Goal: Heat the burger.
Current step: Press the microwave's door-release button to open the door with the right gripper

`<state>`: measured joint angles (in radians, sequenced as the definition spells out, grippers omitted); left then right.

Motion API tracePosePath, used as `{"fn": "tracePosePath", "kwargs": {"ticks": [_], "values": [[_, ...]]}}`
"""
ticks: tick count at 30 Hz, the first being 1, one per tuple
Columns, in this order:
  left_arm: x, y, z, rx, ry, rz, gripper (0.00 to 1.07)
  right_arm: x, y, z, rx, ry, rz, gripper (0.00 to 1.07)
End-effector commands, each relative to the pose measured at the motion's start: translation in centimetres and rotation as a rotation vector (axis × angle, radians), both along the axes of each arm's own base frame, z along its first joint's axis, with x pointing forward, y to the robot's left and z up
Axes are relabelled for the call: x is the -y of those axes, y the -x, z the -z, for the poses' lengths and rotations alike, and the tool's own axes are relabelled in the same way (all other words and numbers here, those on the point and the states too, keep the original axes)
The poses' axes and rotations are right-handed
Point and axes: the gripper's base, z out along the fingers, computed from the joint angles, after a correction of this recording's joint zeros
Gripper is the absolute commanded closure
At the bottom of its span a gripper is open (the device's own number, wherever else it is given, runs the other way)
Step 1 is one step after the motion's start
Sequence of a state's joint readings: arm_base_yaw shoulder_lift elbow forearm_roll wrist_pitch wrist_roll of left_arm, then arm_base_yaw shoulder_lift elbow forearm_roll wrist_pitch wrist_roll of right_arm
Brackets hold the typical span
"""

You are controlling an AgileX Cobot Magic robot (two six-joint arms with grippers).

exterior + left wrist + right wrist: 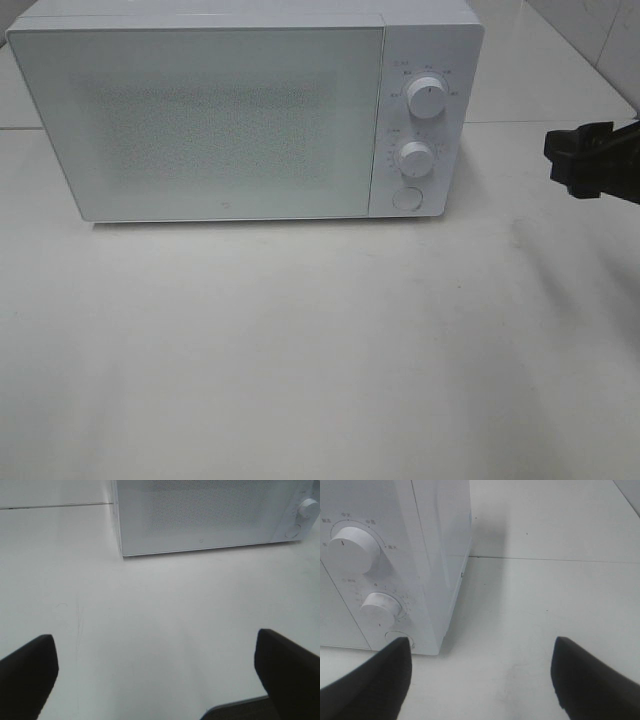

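A white microwave [240, 110] stands at the back of the white table with its door shut. It has two white knobs [427, 100] and a round button [407, 198] on its right panel. The burger is out of view. My right gripper [580, 160] is open and empty, to the right of the microwave's control panel; in the right wrist view [480, 680] its fingers frame the knobs [380, 607] and bare table. My left gripper [155, 680] is open and empty over bare table in front of the microwave [210, 515]; it is not in the high view.
The white table [300, 340] spreads in front of the microwave. A tiled wall [590, 40] rises at the back right. A seam line runs across the table behind the microwave [550, 558].
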<state>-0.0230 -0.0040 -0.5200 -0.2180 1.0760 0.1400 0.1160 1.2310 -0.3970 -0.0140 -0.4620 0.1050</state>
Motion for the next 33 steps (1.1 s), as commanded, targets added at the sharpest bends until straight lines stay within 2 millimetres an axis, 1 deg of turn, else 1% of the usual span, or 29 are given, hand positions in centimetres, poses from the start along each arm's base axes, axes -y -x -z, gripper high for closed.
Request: {"fn": "tracePosePath", "kwargs": {"ticks": [1,3,5,6,8,11,13,16,18,19,21,24,26,27,29,33], "values": [[0.0,0.2,0.1,0.012,0.009,0.002,0.07,-0.7,-0.1,0.6,0.081,0.002,-0.017,0.32],[0.0,0.2,0.1,0.012,0.009,0.002,0.07,-0.9,-0.2,1.0,0.080,0.012,-0.020,0.32],[0.0,0.2,0.1,0.012,0.009,0.002,0.07,-1.7,-0.2,2.0,0.080,0.037,-0.016,0.32],[0.0,0.2,0.1,0.012,0.009,0.002,0.07,-1.7,-0.2,2.0,0.080,0.037,-0.016,0.32],[0.0,0.2,0.1,0.012,0.009,0.002,0.07,-2.7,-0.5,3.2,0.065,0.069,0.001,0.32],[0.0,0.2,0.1,0.012,0.009,0.002,0.07,-3.1,-0.5,3.4,0.065,0.075,0.004,0.32],[0.0,0.2,0.1,0.012,0.009,0.002,0.07,-4.5,-0.5,4.3,0.076,0.087,0.014,0.32],[0.0,0.2,0.1,0.012,0.009,0.002,0.07,-4.9,-0.5,4.5,0.082,0.090,0.013,0.32],[0.0,0.2,0.1,0.012,0.009,0.002,0.07,-6.3,-0.2,5.5,0.087,0.088,0.023,0.32],[0.0,0.2,0.1,0.012,0.009,0.002,0.07,-6.3,-0.2,5.5,0.087,0.088,0.023,0.32],[0.0,0.2,0.1,0.012,0.009,0.002,0.07,-7.0,0.1,6.2,0.081,0.088,0.043,0.32],[0.0,0.2,0.1,0.012,0.009,0.002,0.07,-7.3,0.2,6.4,0.080,0.088,0.048,0.32],[0.0,0.2,0.1,0.012,0.009,0.002,0.07,-8.0,0.5,6.9,0.075,0.086,0.061,0.32],[0.0,0.2,0.1,0.012,0.009,0.002,0.07,-8.0,0.5,6.9,0.075,0.086,0.061,0.32],[0.0,0.2,0.1,0.012,0.009,0.002,0.07,-9.2,0.6,7.2,0.059,0.081,0.068,0.32],[0.0,0.2,0.1,0.012,0.008,0.001,0.07,-9.9,0.4,7.6,0.052,0.089,0.054,0.32]]}}
